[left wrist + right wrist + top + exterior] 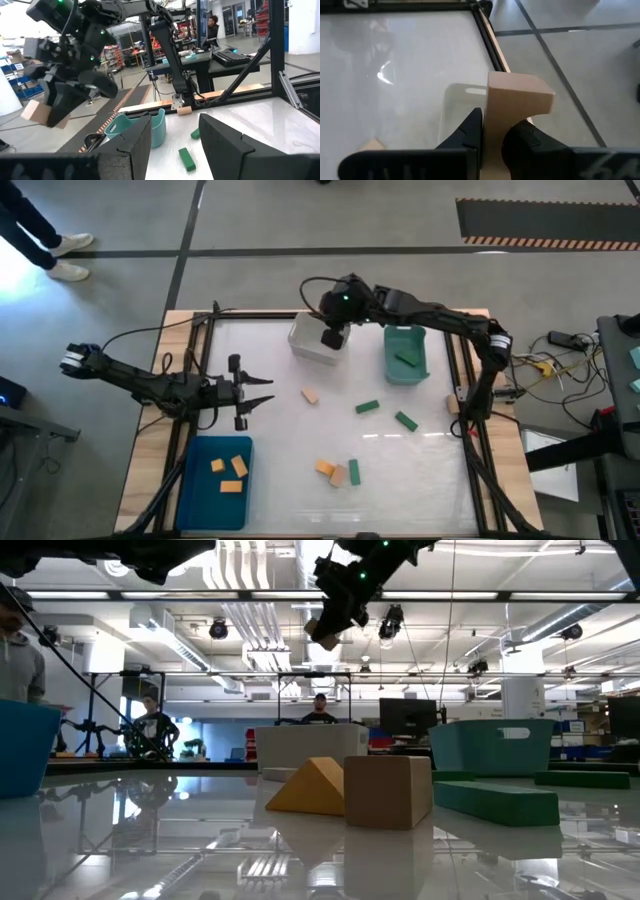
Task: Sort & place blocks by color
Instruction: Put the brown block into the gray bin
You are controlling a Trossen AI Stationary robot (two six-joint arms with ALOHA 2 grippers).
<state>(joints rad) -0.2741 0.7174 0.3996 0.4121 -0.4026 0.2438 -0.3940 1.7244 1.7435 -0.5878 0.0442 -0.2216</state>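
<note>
Tan block [512, 107] pinched in my right tool [333, 337], held above the clear bin [308, 345] near the worktop's far edge, so it drops with its colour. Left tool [258, 393] waits, fingers apart, empty.

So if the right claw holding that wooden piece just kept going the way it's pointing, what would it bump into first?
The right gripper points down, shut on a tan wood block. Straight below sits the clear bin, so the block would probably meet that bin's floor first, though depth is hard to judge.
</note>
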